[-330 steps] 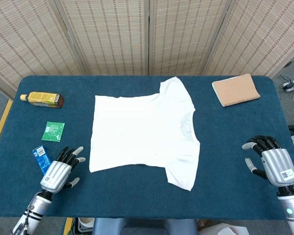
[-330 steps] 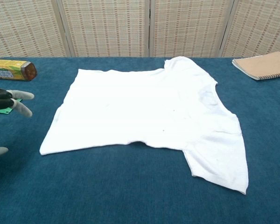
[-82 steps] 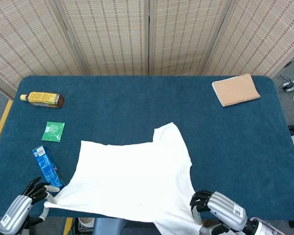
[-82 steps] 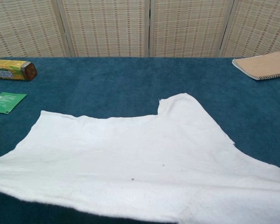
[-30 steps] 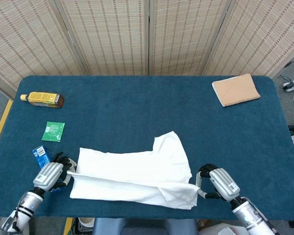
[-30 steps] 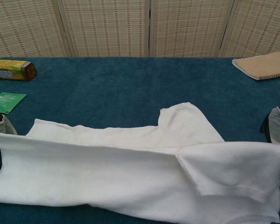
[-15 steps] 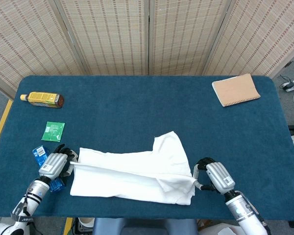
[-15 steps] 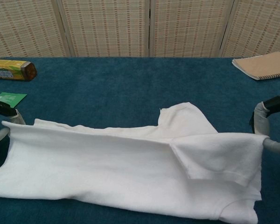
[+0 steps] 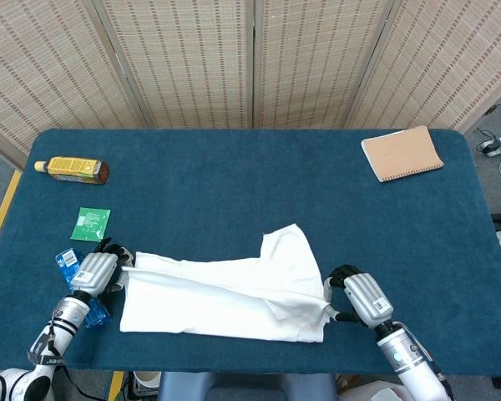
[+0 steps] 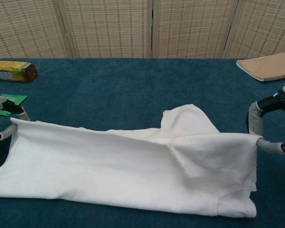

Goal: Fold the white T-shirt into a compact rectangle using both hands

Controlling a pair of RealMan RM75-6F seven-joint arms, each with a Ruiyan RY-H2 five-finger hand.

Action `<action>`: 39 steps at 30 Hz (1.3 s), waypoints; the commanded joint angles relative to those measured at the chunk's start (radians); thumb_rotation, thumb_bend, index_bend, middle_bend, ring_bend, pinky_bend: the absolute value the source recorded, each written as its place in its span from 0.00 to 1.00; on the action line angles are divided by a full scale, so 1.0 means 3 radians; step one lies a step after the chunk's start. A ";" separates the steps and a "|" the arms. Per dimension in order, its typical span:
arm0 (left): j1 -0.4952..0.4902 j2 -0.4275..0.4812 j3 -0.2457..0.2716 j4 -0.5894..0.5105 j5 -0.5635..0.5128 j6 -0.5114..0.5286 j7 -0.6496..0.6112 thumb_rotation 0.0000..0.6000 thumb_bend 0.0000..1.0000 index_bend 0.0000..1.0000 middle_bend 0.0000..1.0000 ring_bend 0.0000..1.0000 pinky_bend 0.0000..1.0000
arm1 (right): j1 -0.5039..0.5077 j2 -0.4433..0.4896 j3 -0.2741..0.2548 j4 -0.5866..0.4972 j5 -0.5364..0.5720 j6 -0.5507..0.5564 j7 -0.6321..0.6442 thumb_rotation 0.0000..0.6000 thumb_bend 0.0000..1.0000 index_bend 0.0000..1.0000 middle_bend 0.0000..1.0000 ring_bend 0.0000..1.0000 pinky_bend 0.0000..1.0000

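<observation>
Backdrop: woven folding screens (image 9: 250, 58) behind a blue table (image 9: 234, 175).
Bottle: amber with a yellow label (image 9: 71, 170), lying on its side at the far left; its print is too small to read.
Packets: a green one (image 9: 91, 224) and a blue one (image 9: 67, 261) near the left edge, writing unreadable.
Left hand: (image 9: 96, 269) pinches the shirt's left edge, fingers closed on the cloth.
T-shirt: white (image 9: 221, 288), folded lengthwise near the table's front edge, one sleeve pointing back.
Right hand: (image 9: 359, 299) clamps the shirt's right edge.
Notebook: brown (image 9: 401, 153), far right corner.
</observation>
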 commanded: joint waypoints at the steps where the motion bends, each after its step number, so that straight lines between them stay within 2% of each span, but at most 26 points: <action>1: -0.0011 -0.0018 0.0002 0.0029 -0.0010 0.0008 0.0025 1.00 0.60 0.73 0.33 0.18 0.02 | -0.0016 -0.0036 -0.0020 0.0032 -0.0039 0.0038 -0.0004 1.00 0.51 0.82 0.53 0.32 0.24; 11: -0.0045 -0.0089 -0.0034 0.0158 -0.0046 0.0045 -0.0009 1.00 0.60 0.72 0.33 0.18 0.02 | -0.0013 -0.0080 0.0015 0.0092 -0.0070 0.0085 0.0022 1.00 0.51 0.82 0.53 0.32 0.24; 16: -0.0080 -0.0096 -0.0049 0.0184 -0.0100 -0.0021 -0.0044 1.00 0.60 0.72 0.33 0.18 0.02 | 0.0005 -0.0122 0.0134 0.0003 0.0194 -0.0007 0.0072 1.00 0.51 0.82 0.53 0.32 0.24; 23: -0.0103 -0.0098 -0.0059 0.0212 -0.0161 -0.0054 -0.0044 1.00 0.60 0.72 0.33 0.18 0.02 | 0.0061 -0.0110 0.0261 -0.0034 0.0361 -0.0075 0.0021 1.00 0.51 0.82 0.53 0.32 0.24; 39: -0.0140 -0.0147 -0.0070 0.0327 -0.0250 -0.0108 -0.0073 1.00 0.60 0.71 0.33 0.18 0.02 | 0.0125 -0.0305 0.0407 0.0126 0.0666 -0.0169 -0.0115 1.00 0.51 0.82 0.53 0.32 0.24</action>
